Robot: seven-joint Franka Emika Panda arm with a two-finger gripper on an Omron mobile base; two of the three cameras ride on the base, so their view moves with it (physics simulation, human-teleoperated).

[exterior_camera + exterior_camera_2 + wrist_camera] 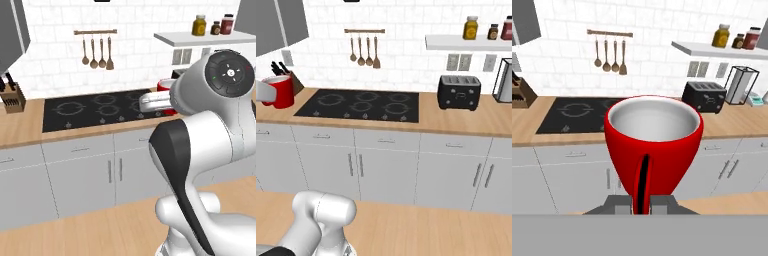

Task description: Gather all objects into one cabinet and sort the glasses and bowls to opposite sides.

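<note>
Red cup (653, 142) is upright in our tool (641, 202), pinched by its handle, carried in the air above the counter (466, 125) by the hob (361, 105). We'd keep it level and swing slow twd the grey cabinet (281, 22), w/o clipping the door edge.

Wood counter (466, 122) w/ toaster (458, 92), knife block (13, 97)

Kitchen desk (456, 127) and wall fittings

We see a black hob (361, 105), a black toaster (458, 92), a knife block (12, 97), hanging wooden utensils (364, 51), and jars (471, 27) on a white shelf (466, 43).
</note>
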